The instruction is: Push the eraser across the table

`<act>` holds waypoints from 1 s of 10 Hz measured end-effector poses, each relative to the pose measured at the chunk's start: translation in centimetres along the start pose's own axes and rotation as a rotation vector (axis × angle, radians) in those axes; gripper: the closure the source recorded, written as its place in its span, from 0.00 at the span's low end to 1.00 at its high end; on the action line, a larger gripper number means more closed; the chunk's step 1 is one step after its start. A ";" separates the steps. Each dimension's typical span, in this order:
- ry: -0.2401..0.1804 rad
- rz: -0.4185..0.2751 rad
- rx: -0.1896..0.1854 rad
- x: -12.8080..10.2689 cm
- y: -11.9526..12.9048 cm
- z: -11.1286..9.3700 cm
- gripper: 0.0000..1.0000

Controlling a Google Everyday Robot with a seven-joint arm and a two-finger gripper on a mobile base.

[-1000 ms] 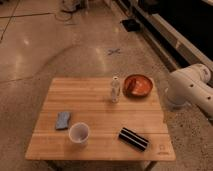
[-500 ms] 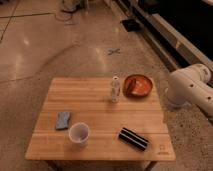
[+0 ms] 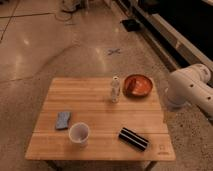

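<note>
A white robot arm (image 3: 191,88) is reaching in from the right of the frame, its rounded joint hanging just beside the far right corner of the slatted wooden table (image 3: 95,100) and above the floor, not over the tabletop. The pincer is pointing down, hidden under the rounded joint, so it cannot be told whether it is released or clenched; nothing on the table is being touched by the arm.

The eraser (image 3: 133,138), a black oblong block with a pale stripe along its length, is lying flat near the table's front edge, right of centre, and is sitting at a slant to that edge. A small dark mark (image 3: 162,147) is showing on the wood near the front right corner, just beyond the eraser.

A white cup (image 3: 79,134) is standing upright to the eraser's left, apart from it, and a blue pad (image 3: 63,120) is resting just beside the cup, nearer the left edge. Toward the back, a small clear bottle (image 3: 115,90) is standing upright near the middle, and a reddish-orange bowl (image 3: 138,84) is sitting close beside it at the far right corner.

The table is standing on a polished speckled floor (image 3: 40,45), where a blue taped cross (image 3: 114,51) is marking a spot behind it.
</note>
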 end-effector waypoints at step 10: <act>-0.003 0.063 -0.079 1.5 4.8 9.0 0.35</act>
